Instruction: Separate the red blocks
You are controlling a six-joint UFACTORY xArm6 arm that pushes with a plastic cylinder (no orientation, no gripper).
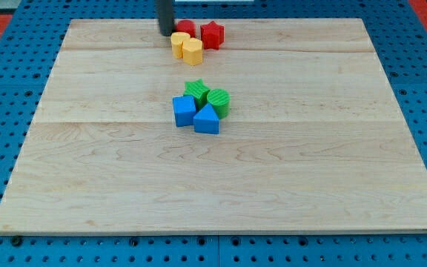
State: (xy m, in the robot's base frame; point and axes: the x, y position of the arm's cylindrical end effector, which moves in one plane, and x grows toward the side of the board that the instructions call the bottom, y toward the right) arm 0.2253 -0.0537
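Note:
Two red blocks sit near the view's top centre: a red star (212, 34) on the right and a red block (186, 28) on the left, close together or touching. Two yellow blocks (180, 43) (193, 51) lie just below them, touching. My tip (166, 33) is at the end of the dark rod, just left of the left red block and right above the left yellow block. Whether it touches them I cannot tell.
A cluster lies mid-board: a green star (196, 91), a green cylinder (219, 101), a blue cube-like block (184, 110) and a blue triangle (207, 119). The wooden board (87, 185) rests on a blue pegboard; its top edge is close behind the red blocks.

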